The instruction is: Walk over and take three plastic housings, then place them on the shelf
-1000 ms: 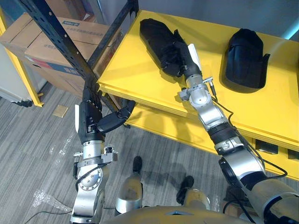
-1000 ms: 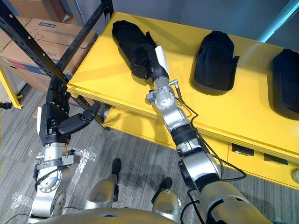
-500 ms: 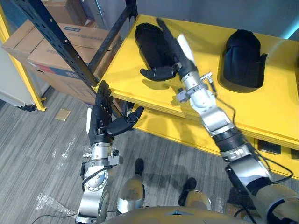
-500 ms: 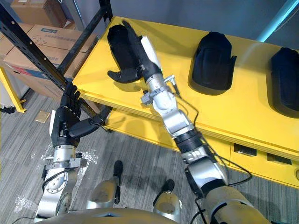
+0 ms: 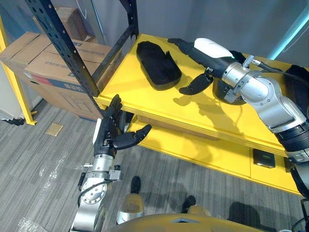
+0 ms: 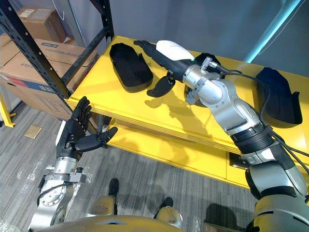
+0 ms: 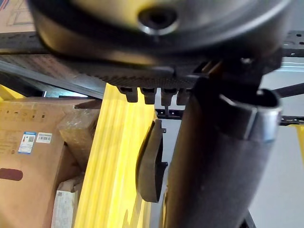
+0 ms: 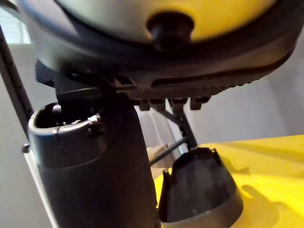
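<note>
Far left on the yellow shelf (image 5: pixel 145 99) lies a black plastic housing (image 5: pixel 157 65), flat and untouched. A second housing (image 6: pixel 208 57) sits mostly hidden behind the right wrist, and a third housing (image 6: pixel 275 96) lies well apart to the right. All look like thin moulded shells: probably light and stiff, matte but smooth enough to slip, with walls that might flex if squeezed hard. Best hold, by my reckoning, is across the narrow width, thumb on one long wall and fingers on the other, near the broader end; a one-edge pinch would likely let it swing. Right hand (image 5: pixel 212 60) hangs above the shelf between the first two housings, fingers straight, thumb splayed, holding nothing. Left hand (image 5: pixel 112 134) is low by the near left corner, level with the shelf edge, fingers straight, empty. Beyond, left: black rack upright (image 5: pixel 63 46), cardboard boxes (image 5: pixel 38 60).
</note>
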Tool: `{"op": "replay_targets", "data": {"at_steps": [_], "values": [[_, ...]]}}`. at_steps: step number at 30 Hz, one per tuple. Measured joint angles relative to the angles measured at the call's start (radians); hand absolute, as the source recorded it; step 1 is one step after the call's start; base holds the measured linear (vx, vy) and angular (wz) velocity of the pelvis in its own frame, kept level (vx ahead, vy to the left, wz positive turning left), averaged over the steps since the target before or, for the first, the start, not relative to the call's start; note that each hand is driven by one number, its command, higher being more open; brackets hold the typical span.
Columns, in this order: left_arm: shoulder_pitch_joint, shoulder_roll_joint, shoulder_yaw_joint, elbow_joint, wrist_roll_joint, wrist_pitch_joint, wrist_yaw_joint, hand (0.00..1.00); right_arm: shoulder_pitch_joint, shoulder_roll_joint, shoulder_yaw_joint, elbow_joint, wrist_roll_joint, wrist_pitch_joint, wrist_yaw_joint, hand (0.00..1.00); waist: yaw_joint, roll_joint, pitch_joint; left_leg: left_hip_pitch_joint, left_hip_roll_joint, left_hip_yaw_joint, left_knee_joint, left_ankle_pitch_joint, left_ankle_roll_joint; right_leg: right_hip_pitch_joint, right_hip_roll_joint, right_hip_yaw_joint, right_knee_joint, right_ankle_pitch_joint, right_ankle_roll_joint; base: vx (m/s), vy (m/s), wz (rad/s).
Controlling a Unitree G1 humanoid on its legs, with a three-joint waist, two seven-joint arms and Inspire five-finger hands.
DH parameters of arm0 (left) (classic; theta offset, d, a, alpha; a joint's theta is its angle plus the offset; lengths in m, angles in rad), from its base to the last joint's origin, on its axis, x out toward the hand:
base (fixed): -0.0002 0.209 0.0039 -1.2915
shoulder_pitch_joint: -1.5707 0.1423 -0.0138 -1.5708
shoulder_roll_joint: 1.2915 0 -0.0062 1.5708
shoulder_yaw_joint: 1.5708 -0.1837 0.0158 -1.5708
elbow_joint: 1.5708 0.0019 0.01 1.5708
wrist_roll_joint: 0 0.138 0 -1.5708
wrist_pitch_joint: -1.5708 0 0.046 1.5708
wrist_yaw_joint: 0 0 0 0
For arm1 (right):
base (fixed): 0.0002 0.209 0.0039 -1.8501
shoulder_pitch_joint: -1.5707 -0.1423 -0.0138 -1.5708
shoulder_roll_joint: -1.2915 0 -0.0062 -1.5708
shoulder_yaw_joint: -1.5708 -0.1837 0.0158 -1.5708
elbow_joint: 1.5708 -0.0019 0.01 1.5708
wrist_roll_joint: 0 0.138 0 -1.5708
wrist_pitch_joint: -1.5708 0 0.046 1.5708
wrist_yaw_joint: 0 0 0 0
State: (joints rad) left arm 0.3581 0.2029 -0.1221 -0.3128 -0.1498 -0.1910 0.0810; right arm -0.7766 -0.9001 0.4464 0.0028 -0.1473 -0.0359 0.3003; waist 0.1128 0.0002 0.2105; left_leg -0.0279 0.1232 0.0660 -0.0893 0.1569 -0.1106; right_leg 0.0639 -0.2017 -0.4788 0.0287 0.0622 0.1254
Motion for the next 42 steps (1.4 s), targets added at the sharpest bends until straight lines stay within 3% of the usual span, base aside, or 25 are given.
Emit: {"op": "replay_targets", "data": {"at_steps": [9, 15, 24, 29, 33, 42], "values": [[-0.003, 0.010, -0.029, 0.005, 0.000, 0.002, -0.016, 1.00, -0.058, 0.009, 0.084, 0.126, 0.001, -0.031, 0.045, 1.00, 0.029, -0.006, -0.004, 0.004, -0.002, -0.001, 0.000, 0.005, 0.006, 0.011, 0.002, 0.000, -0.015, 0.008, 0.000, 0.00, 0.000, 0.00], [-0.004, 0.009, -0.031, 0.010, -0.005, 0.003, 0.012, 1.00, -0.125, 0.080, 0.146, 0.304, -0.007, -0.041, 0.047, 1.00, 0.032, -0.005, -0.004, -0.001, -0.002, -0.006, 0.000, 0.007, 0.005, 0.009, 0.002, -0.004, -0.015, 0.008, 0.000, 0.00, -0.002, 0.01], [-0.006, 0.002, -0.039, 0.010, -0.005, 0.021, 0.023, 1.00, -0.301, 0.086, 0.248, 0.491, -0.041, -0.044, 0.047, 1.00, 0.059, 0.003, 0.001, -0.019, -0.011, -0.038, 0.000, 0.017, 0.006, 0.011, -0.003, -0.036, -0.015, 0.007, 0.000, 0.00, -0.015, 0.11], [-0.008, -0.006, -0.039, 0.010, -0.006, 0.022, 0.026, 1.00, -0.356, 0.087, 0.291, 0.590, -0.040, -0.068, 0.047, 1.00, 0.073, 0.020, 0.016, -0.021, -0.011, -0.043, 0.000, 0.018, 0.005, 0.012, -0.002, -0.040, -0.012, 0.004, -0.003, -0.02, -0.004, 0.01], [-0.010, -0.008, -0.039, 0.010, -0.023, 0.022, 0.028, 1.00, -0.388, 0.090, 0.306, 0.618, -0.040, -0.093, 0.047, 1.00, 0.074, 0.035, 0.043, -0.033, -0.011, -0.049, 0.000, 0.016, 0.000, 0.004, -0.002, -0.044, -0.012, 0.003, -0.006, -0.04, -0.004, 0.03], [-0.019, -0.008, -0.038, 0.010, -0.036, 0.022, 0.041, 1.00, -0.388, 0.123, 0.322, 0.622, -0.042, -0.131, 0.105, 1.00, 0.077, 0.019, 0.062, -0.036, -0.012, -0.048, 0.000, 0.022, 0.006, 0.002, -0.003, -0.047, -0.012, 0.005, -0.002, 0.01, -0.012, 0.00]]}}
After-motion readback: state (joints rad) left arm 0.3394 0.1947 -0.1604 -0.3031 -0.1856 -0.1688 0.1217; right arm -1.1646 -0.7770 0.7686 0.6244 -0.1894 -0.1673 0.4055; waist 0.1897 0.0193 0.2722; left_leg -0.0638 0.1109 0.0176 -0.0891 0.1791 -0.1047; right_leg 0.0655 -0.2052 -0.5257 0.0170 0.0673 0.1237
